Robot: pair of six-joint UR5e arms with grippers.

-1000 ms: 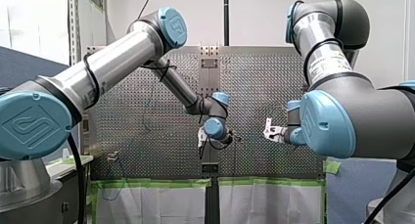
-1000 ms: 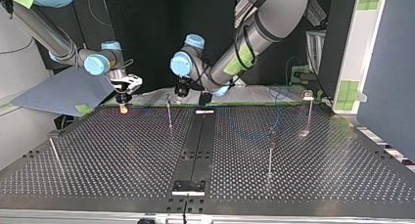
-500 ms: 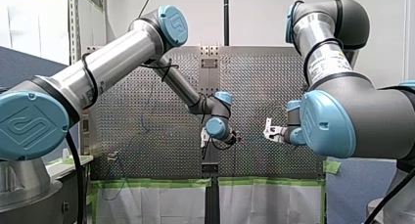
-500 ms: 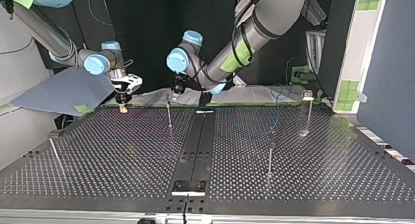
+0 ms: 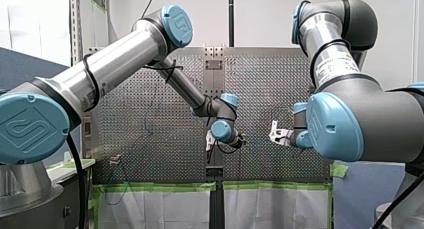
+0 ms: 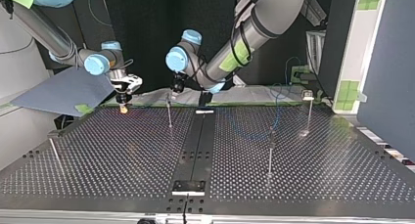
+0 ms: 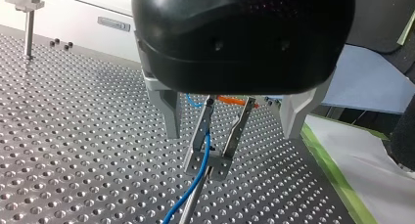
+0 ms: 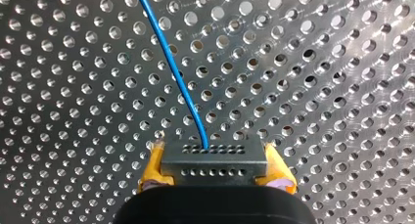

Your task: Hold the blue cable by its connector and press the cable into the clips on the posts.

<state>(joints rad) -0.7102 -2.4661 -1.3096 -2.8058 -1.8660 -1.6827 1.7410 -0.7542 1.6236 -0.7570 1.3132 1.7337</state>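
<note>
Between right gripper (image 8: 215, 169) pads, connector (image 8: 214, 155), cable (image 8: 171, 62) ahead

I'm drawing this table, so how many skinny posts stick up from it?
4 posts in the top view: one at the back near the middle, one right of centre, one back right, one by the left edge. Others may be hidden.

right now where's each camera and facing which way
front view: behind my shoulders, over the perforated metal table; both arms show.
top view: across it, facing both arms.
left wrist view: along my left gripper, onto the thin blue cable.
right wrist view: along my right gripper, gripping the black rectangular connector.
wrist views share the cable.
</note>
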